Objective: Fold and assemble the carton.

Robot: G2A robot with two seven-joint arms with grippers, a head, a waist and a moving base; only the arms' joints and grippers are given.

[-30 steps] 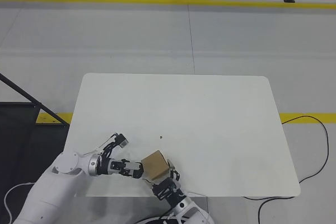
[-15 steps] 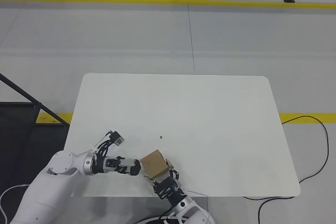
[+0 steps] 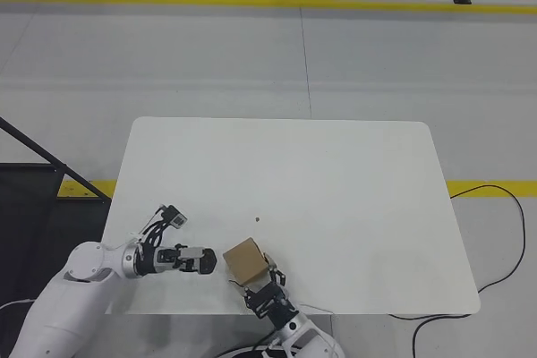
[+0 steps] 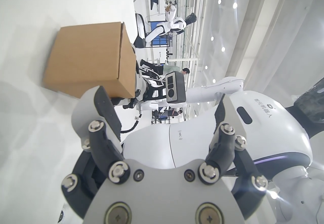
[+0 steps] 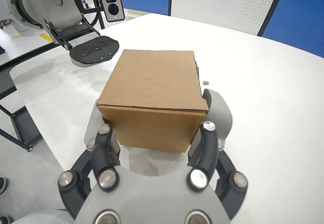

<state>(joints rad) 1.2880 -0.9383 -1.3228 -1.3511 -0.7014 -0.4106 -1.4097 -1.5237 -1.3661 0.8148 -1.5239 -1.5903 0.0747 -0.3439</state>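
The cardboard carton (image 5: 152, 93) is clamped in the right pincer (image 5: 155, 108). The left pincer (image 4: 162, 100) is held wide, just short of it.

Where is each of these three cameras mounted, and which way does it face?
Top view: above the arms, looking down at the table; left gripper and right gripper flank the carton.
Left wrist view: on the left wrist, looking past the open left gripper toward the carton's side.
Right wrist view: on the right wrist, looking over the right gripper, its fingers either side of the carton.
Shared: all three show the carton.
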